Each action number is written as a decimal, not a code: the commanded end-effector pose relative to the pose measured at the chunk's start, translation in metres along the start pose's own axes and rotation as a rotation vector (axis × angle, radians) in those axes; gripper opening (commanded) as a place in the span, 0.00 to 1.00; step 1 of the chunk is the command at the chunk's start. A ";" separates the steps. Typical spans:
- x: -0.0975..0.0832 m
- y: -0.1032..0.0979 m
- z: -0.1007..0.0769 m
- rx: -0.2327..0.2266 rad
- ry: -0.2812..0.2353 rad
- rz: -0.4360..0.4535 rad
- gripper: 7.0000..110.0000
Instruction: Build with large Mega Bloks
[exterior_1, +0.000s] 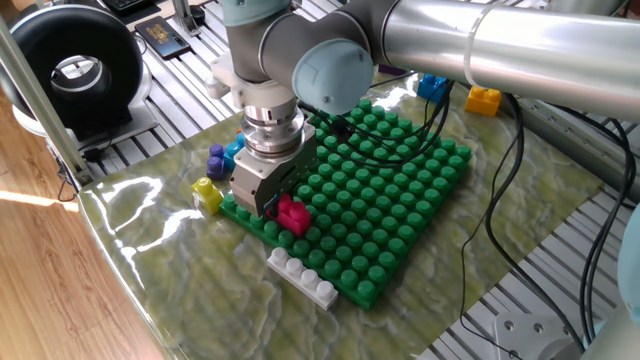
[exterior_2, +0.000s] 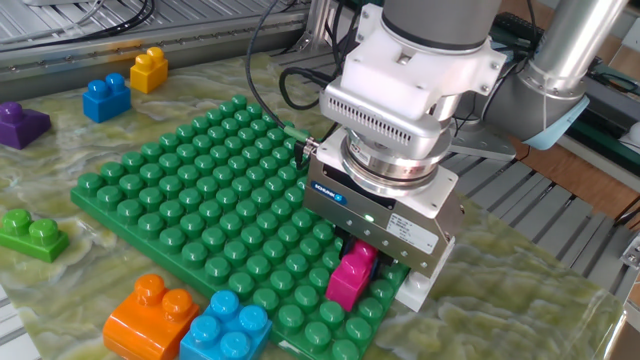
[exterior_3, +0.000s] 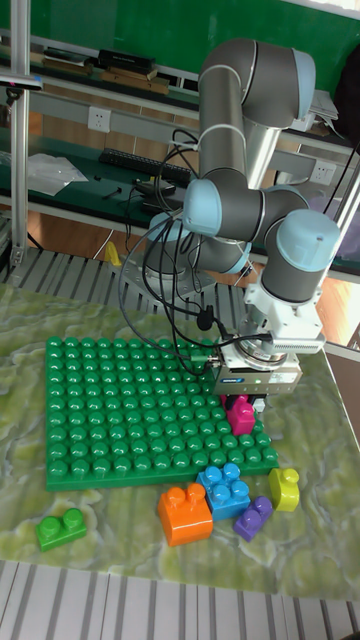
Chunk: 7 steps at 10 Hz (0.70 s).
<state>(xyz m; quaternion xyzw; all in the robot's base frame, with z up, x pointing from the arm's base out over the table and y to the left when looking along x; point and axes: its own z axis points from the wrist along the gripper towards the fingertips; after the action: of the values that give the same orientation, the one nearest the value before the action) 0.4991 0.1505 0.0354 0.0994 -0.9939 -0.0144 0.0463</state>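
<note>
A magenta brick (exterior_2: 351, 278) stands on the green baseplate (exterior_2: 190, 190) near one corner. My gripper (exterior_2: 358, 262) is straight above it, fingers down either side, shut on it. In one fixed view the same magenta brick (exterior_1: 294, 214) shows just below the gripper (exterior_1: 283, 208). A white-grey brick (exterior_1: 302, 277) lies on the mat against the baseplate's edge. An orange brick (exterior_2: 150, 313) and a light blue brick (exterior_2: 226, 325) sit side by side off the plate. A yellow brick (exterior_3: 284, 488) and a purple brick (exterior_3: 253, 518) lie beside them. The fingertips are mostly hidden by the gripper body.
At the far side lie a blue brick (exterior_2: 106, 97), a yellow brick (exterior_2: 148, 69) and a purple brick (exterior_2: 20, 123). A small green brick (exterior_2: 30, 233) rests off the plate's other corner. Black cables (exterior_1: 505, 190) trail over the mat beside the arm.
</note>
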 end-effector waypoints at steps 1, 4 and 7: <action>0.000 0.003 -0.002 -0.021 -0.001 0.009 0.00; 0.001 0.002 0.000 -0.022 0.001 0.006 0.00; -0.005 0.006 0.000 -0.041 -0.026 0.006 0.00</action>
<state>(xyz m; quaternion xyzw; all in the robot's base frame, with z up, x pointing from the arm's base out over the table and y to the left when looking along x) 0.4994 0.1518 0.0342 0.0993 -0.9939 -0.0225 0.0427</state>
